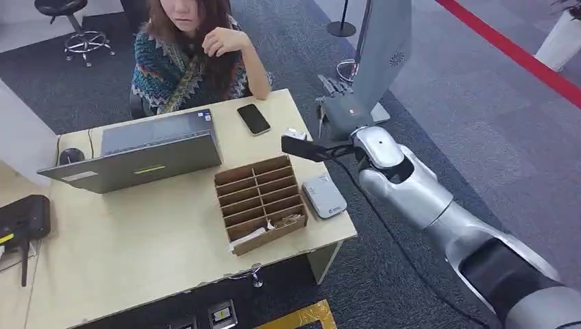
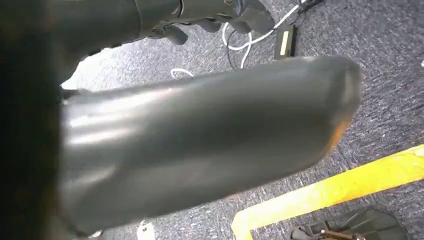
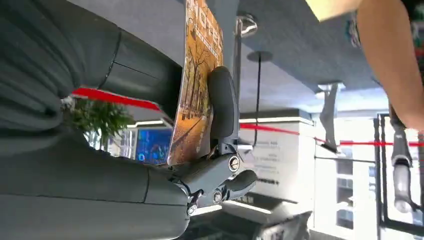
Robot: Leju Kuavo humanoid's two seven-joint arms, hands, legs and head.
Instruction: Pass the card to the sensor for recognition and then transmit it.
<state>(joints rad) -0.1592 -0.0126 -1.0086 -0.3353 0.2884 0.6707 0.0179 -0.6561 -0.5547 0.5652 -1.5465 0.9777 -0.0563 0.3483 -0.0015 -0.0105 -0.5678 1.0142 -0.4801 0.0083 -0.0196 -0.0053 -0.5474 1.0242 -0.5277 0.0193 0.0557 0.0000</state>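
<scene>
the card [image 3: 197,85] sits pinched in the right hand [image 1: 340,110], thumb on one face and dark fingers [image 3: 222,107] on the other, held past the right edge of the desk [image 1: 137,240], over the carpet. the small white sensor [image 1: 325,195] lies flat on the desk's near right corner, just right of the cardboard tray [image 1: 260,202], well below and nearer than the card. the grip looks thin, only at the card's lower edge, so a quick swing down could twist it loose onto the floor. coming in low risks clipping the tray or nudging the sensor off the edge. the person [image 1: 195,55] sits at the far side with a phone [image 1: 253,118] close by. left hand: i cannot tell how its fingers lie.
</scene>
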